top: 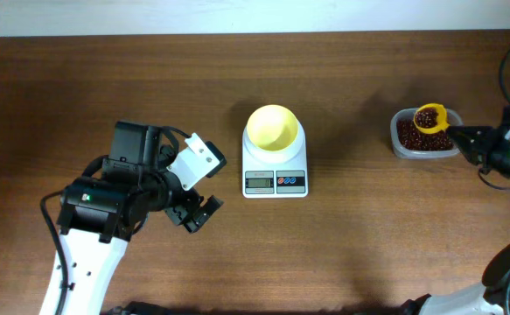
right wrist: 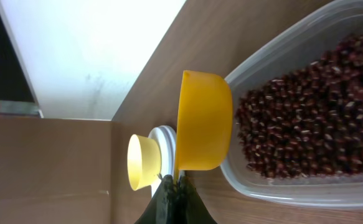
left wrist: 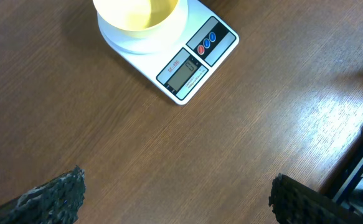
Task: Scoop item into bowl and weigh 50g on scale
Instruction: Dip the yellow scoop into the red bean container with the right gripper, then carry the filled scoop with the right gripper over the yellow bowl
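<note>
The pale yellow bowl stands empty on the white scale at mid table; both also show in the left wrist view, bowl and scale. Dark red-brown beans fill a clear tub at the right. My right gripper is shut on the handle of a bright yellow scoop holding beans over the tub. In the right wrist view the scoop hangs beside the beans, gripper below. My left gripper is open and empty, left of the scale.
The brown wooden table carries only the scale and tub. A pale wall lies beyond the far edge. The left arm's body sits at the front left.
</note>
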Action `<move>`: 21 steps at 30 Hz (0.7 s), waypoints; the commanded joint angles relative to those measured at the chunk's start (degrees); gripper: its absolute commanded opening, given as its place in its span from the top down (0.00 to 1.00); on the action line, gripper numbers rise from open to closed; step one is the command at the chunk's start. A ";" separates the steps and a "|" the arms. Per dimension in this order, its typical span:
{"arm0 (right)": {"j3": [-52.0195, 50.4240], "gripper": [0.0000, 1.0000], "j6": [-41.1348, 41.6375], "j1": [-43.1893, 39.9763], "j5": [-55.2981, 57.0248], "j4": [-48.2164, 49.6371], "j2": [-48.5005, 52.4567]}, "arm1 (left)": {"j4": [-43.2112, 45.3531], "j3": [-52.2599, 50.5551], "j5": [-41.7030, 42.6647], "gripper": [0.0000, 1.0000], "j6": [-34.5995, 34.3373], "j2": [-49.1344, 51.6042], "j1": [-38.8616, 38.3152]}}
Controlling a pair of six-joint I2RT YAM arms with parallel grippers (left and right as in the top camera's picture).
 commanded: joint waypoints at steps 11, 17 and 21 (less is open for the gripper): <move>-0.07 0.96 2.69 18.93 -13.07 0.63 0.31 | 0.11 1.07 0.83 0.01 0.70 -0.28 0.31; -0.07 0.96 11.67 27.10 -12.96 8.81 0.31 | 0.13 1.07 0.83 0.01 0.70 -0.28 0.31; -0.07 0.96 15.06 31.45 -11.85 14.80 0.31 | 0.11 1.07 0.85 0.01 0.70 -0.28 0.31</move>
